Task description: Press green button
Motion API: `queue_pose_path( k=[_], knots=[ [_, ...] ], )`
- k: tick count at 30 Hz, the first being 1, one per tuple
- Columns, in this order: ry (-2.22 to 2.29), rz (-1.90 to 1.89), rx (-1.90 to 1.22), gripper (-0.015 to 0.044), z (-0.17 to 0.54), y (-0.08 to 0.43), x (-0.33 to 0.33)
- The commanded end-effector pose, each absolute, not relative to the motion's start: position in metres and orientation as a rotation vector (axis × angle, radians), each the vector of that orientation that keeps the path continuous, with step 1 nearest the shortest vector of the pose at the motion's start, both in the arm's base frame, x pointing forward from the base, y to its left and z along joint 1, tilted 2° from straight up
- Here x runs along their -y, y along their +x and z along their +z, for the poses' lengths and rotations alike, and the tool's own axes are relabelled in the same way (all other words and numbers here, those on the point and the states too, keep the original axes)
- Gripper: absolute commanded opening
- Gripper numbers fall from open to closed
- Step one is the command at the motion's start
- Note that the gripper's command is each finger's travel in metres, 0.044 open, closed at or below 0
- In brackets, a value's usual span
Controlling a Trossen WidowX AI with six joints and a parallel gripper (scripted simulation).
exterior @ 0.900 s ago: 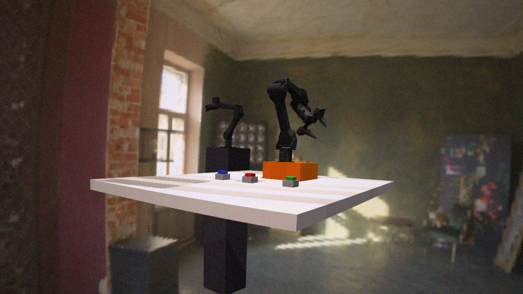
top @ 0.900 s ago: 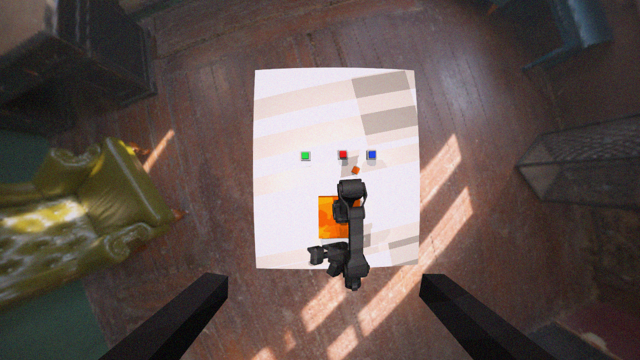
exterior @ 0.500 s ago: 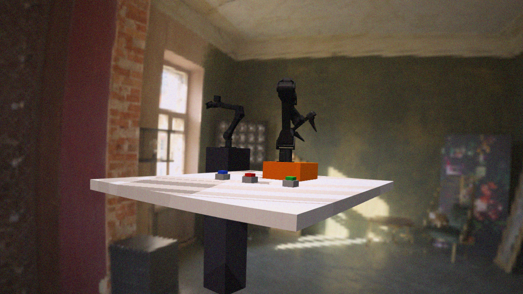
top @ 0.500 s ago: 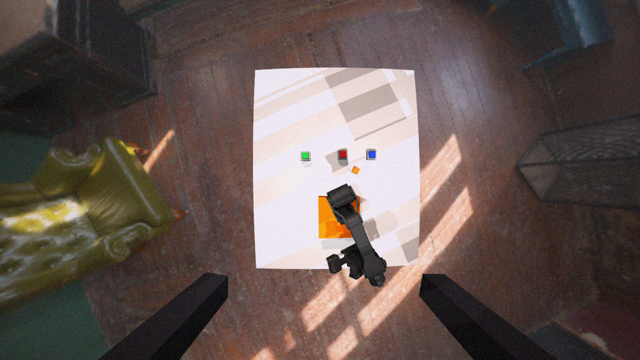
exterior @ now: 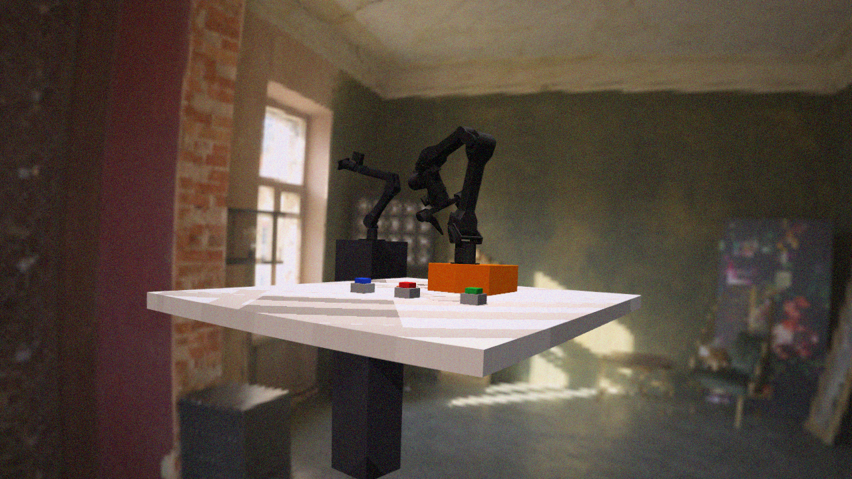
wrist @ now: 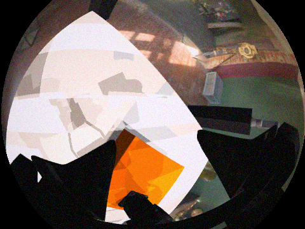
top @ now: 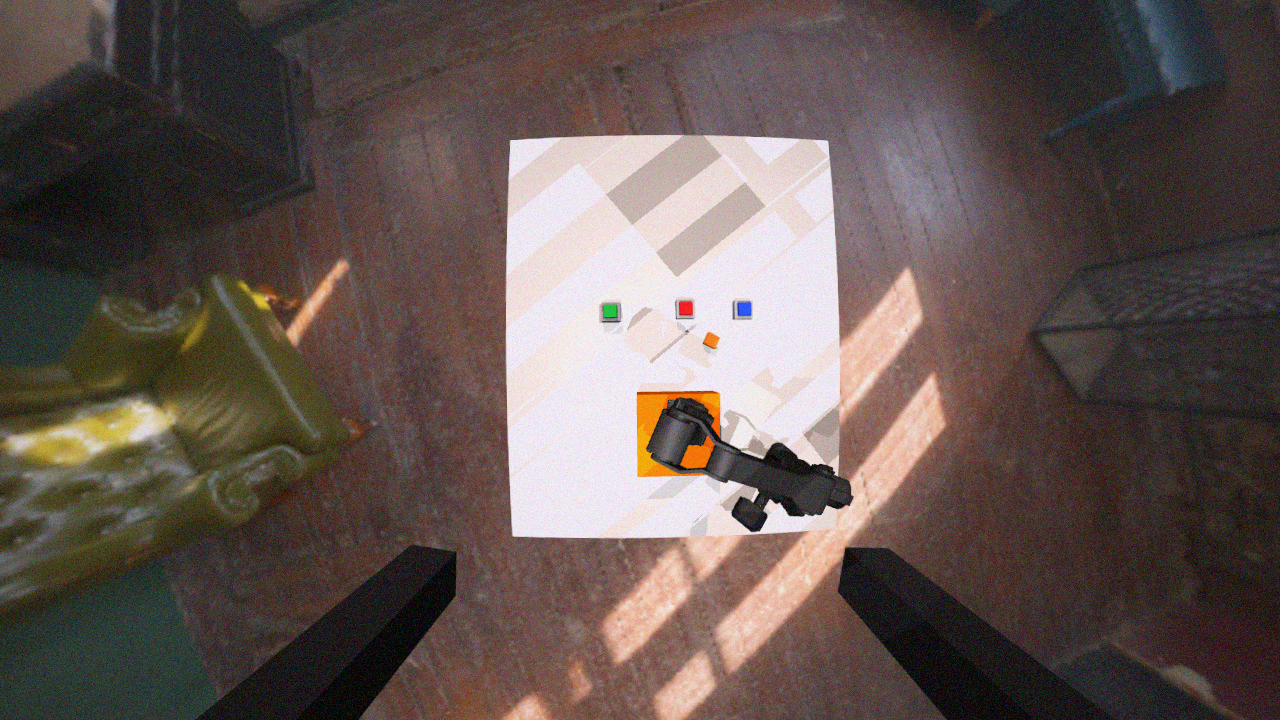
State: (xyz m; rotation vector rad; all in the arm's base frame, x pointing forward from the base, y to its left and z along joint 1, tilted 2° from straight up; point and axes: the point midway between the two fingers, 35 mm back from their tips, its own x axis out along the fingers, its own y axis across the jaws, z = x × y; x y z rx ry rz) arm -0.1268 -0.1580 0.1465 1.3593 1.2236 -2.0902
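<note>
The green button (top: 610,311) (exterior: 473,291) stands on a grey housing at the left of the row in the top view, its cap raised. My gripper (exterior: 451,226) (wrist: 157,140) is open, with nothing between its fingers. It hangs high beside my own upper arm, behind the button row and far from the green button. In the top view it is partly hidden under the arm. No button shows in the wrist view.
The red button (top: 684,308) (exterior: 407,285) and blue button (top: 743,308) (exterior: 363,279) are in the same row. A small orange block (top: 710,340) lies near the red one. My arm stands on a large orange base (top: 651,452) (exterior: 458,279) (wrist: 146,165). Another black arm (exterior: 387,193) stands behind.
</note>
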Motion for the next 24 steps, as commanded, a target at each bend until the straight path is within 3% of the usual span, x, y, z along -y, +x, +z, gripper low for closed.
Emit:
queue_pose_path(
  k=[1, 13, 24],
  knots=[
    [1.231, -1.942, -1.252, 0.0400, 0.143, -0.089, 0.192],
    [0.871, -1.450, -1.352, 0.0400, 0.128, 0.062, 0.226],
    [0.576, -0.977, -1.429, 0.0400, 0.112, 0.201, 0.161]
  ],
)
